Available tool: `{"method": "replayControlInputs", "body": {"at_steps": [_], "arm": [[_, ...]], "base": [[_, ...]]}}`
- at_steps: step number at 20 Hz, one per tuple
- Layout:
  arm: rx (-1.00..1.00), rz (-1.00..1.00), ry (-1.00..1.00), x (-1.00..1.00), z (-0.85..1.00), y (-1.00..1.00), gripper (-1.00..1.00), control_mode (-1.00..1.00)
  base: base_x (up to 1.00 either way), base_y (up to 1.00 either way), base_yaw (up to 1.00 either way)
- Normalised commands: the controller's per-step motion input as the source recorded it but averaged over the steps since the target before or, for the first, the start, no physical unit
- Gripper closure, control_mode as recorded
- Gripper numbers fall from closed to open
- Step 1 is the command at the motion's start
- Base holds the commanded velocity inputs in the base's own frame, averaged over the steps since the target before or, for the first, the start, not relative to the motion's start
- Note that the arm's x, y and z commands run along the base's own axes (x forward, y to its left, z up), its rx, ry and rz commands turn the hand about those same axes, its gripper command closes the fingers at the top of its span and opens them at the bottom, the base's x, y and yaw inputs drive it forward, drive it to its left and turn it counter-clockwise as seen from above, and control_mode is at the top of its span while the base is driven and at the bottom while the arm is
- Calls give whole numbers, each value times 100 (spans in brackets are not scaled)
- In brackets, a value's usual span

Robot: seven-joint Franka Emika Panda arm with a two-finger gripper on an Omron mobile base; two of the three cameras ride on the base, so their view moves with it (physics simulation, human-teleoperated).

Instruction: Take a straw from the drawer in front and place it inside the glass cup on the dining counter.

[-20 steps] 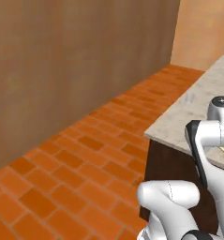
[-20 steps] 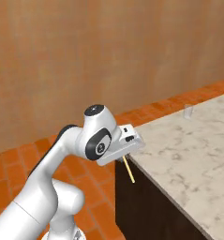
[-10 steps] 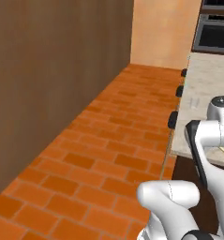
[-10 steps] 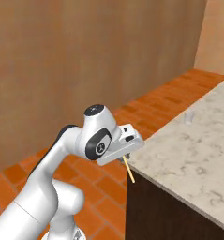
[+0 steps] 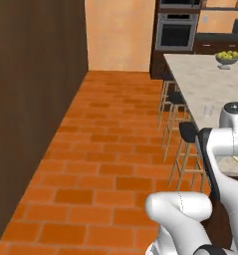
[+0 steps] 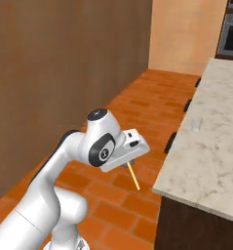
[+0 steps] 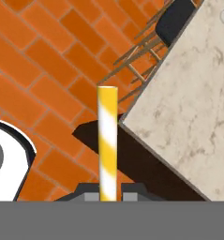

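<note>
My gripper (image 7: 108,193) is shut on the straw (image 7: 107,140), a thin yellow-and-white striped stick that rises straight up from between the fingertips (image 7: 86,191). From the right base view the straw (image 6: 134,177) hangs below the gripper (image 6: 130,163), over the brick floor just short of the counter's near corner. The glass cup (image 6: 196,124) stands near the left edge of the dining counter (image 6: 213,151), well beyond the gripper. It is also on the counter's near part (image 5: 208,110) from the left base camera. The drawer is out of view.
Dark stools (image 5: 187,133) line the counter's left side, one of them (image 7: 175,18) beyond the straw in the hand view. A bowl of green fruit (image 5: 227,57) sits far back on the counter. A dark wooden wall (image 5: 31,99) runs along the left, and an oven (image 5: 176,31) stands at the back.
The whole scene has swung as the base turned: the counter's long side, stools, oven and back wall have come into view. The straw stays held the same way.
</note>
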Motion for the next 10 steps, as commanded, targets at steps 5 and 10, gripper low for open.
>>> {"method": "replayControlInputs", "body": {"at_steps": [5, 10], "arm": [[0, 0, 0, 0, 0, 0, 100, 100], [0, 0, 0, 0, 0, 0, 100, 100]], "base": [[95, 71, -58], [91, 67, -61]]}}
